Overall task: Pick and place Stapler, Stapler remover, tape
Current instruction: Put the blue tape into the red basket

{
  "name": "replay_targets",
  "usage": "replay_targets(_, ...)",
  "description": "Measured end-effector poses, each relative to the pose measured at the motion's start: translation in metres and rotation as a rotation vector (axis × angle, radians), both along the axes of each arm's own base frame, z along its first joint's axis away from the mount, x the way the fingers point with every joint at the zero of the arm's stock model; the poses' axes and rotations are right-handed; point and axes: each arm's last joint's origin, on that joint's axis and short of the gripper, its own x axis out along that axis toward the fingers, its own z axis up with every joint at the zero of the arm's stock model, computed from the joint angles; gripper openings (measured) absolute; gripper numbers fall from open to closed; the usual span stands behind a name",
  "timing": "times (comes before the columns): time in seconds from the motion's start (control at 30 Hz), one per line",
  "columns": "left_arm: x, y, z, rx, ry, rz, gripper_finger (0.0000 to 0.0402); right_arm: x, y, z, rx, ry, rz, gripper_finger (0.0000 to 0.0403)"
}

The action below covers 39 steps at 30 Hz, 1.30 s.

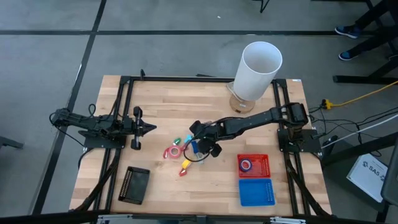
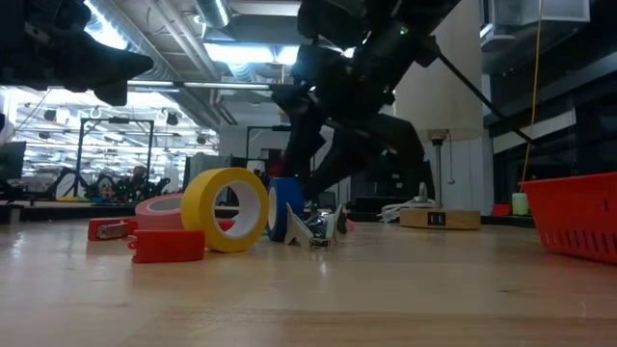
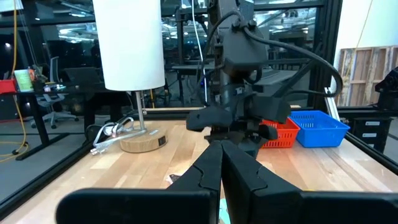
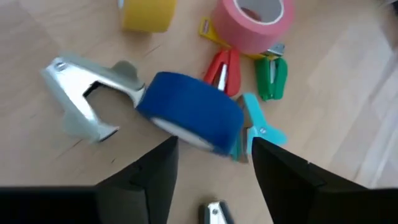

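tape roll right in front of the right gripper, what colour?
Blue. The tape roll shows best in the right wrist view, just past the right gripper.

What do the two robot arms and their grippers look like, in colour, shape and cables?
Both arms are black and slim, made of jointed segments. The left gripper ends in two dark, tapering fingers. The right gripper has broad, flat black fingers. Thin black cables loop along the right arm.

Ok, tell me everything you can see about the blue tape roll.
The blue tape roll is a small ring of matte blue tape with a pale edge, standing on edge on the wooden table, slightly tilted. A silver staple remover touches one side; a teal clip lies at the other. The right gripper hovers open just over it, fingertips just short of it.
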Motion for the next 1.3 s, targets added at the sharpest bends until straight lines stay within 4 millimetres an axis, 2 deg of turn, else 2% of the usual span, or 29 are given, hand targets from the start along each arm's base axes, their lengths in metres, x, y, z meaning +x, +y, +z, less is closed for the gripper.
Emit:
replay_targets(0.27,0.0,0.0,0.0,0.0,0.0,0.0,0.0004,0.009,0.001,0.003,0.012,-0.1,0.001,0.0208)
replay_targets(0.57,0.0,0.0,0.0,0.0,0.0,0.0,0.0004,0.012,0.003,0.006,0.054,-0.146,0.032,0.0179)
replay_targets(0.73,0.0,0.0,0.0,0.0,0.0,0.0,0.0004,0.018,0.003,0.011,0.075,-0.228,0.023,0.0174)
replay_targets(1.13,0.0,0.0,0.0,0.0,-0.001,0.0,0.0004,0.032,0.004,-0.022,0.137,-0.243,-0.004,0.0179)
replay_targets(1.3,0.0,0.0,0.0,0.0,-0.001,0.0,0.0004,0.032,-0.002,-0.034,0.079,-0.211,-0.108,0.0176)
